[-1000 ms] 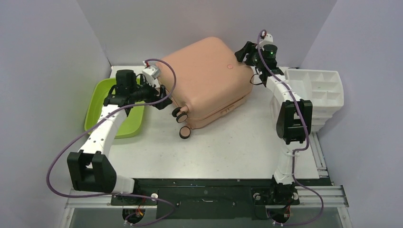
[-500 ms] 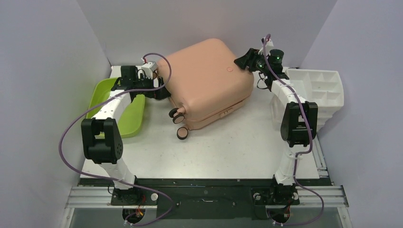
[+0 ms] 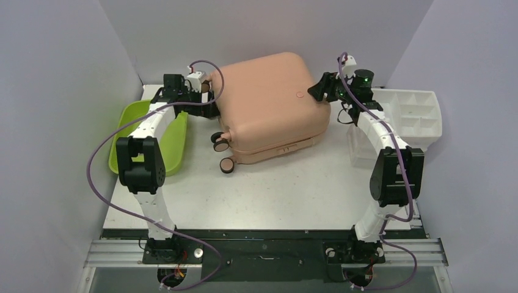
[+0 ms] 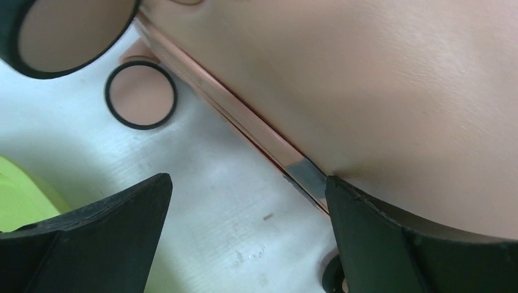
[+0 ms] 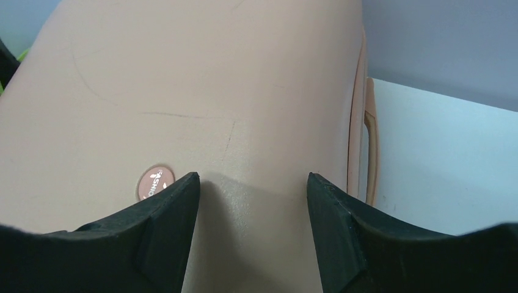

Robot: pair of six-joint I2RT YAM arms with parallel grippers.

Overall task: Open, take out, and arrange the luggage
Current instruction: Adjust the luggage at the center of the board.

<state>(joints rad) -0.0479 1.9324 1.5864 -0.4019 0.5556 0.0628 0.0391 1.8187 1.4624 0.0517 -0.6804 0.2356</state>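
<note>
luggage (image 3: 269, 101) closed; left end effector (image 4: 247, 183) spread, right end effector (image 5: 251, 178) spread, maybe touching it.

Luggage (image 3: 269, 104): interior was concealed by the closed shell. Caster wheel (image 4: 67, 30): was cropped at the left wrist view's top-left corner. Logo (image 5: 154, 181): lettering was partly hidden by the right gripper's finger.

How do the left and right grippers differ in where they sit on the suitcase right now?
The left gripper is at the left side of the suitcase, low by the seam and a wheel. The right gripper is at its right side, over the top shell beside the logo. The left gripper spans shell edge and table; the right gripper spans only shell. Both are open, holding nothing.
</note>
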